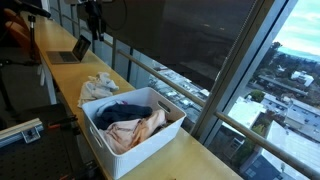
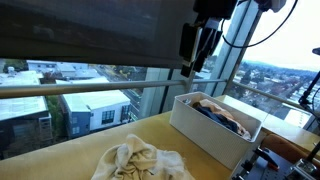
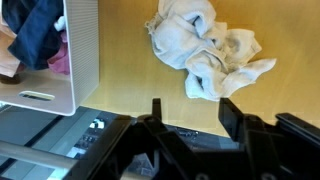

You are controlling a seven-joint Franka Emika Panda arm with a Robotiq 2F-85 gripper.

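So the biggest thing here is the long wooden counter [image 1: 195, 158] running along the window wall, city way down below outside. On it sits a white bin [image 1: 150, 150] stuffed with laundry: something dark navy [image 1: 115, 112] on top of peachy-pink fabric [image 1: 142, 130]. Just beside the bin, not touching it as far as the wrist view shows, a crumpled cream cloth [image 3: 205, 50] lies in a heap on the bare wood. Further down the counter there's an open laptop [image 1: 72, 50]. The gripper [image 3: 192, 105] hangs well above the counter, over the spot near the cloth, and its fingers are spread apart with nothing between them. The cloth is the closest thing to it.
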